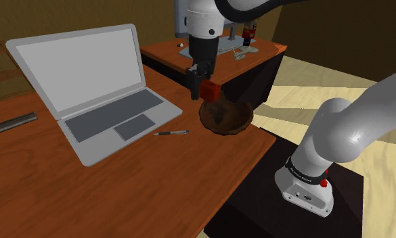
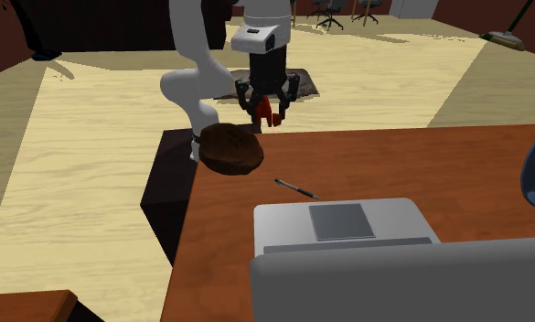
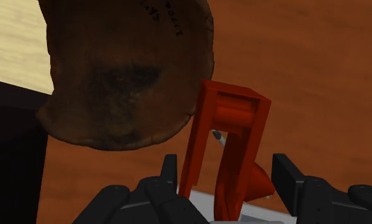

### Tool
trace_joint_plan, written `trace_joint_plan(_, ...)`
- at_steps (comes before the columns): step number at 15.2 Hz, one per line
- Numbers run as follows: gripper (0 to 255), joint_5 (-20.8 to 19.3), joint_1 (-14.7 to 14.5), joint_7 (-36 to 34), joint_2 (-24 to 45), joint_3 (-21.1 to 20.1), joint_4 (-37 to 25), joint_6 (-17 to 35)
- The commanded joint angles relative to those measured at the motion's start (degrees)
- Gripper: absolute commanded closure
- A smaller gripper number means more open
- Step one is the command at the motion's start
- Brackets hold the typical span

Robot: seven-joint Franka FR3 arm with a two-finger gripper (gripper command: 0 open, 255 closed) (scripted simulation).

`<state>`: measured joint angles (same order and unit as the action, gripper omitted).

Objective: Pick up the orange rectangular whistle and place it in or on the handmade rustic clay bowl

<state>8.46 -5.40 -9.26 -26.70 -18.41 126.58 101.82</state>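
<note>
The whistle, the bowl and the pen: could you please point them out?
whistle (image 3: 203, 133), wrist view, its flat side wall.
bowl (image 1: 225, 130), shoulder view, its near outer wall.
pen (image 1: 171, 132), shoulder view, mid-shaft.

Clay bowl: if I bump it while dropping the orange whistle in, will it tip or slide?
The rough brown clay bowl looks wide, shallow and thick, so it probably stays put rather than tipping. It sits near the edge of the brown wooden table, so a shove might send it off; clay would likely break.
</note>
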Motion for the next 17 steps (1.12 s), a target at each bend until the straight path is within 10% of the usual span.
trace_joint_plan(1,255,-0.1,0.3,2.7,-3.2,2.2,2.8,-0.6)
trace_joint_plan(9,255,-3.2,2.5,12.6,-13.7,10.9,11.2,-3.4)
trace_joint_plan(17,255,-2.8,2.3,12.7,-13.9,10.5,17.5,2.7)
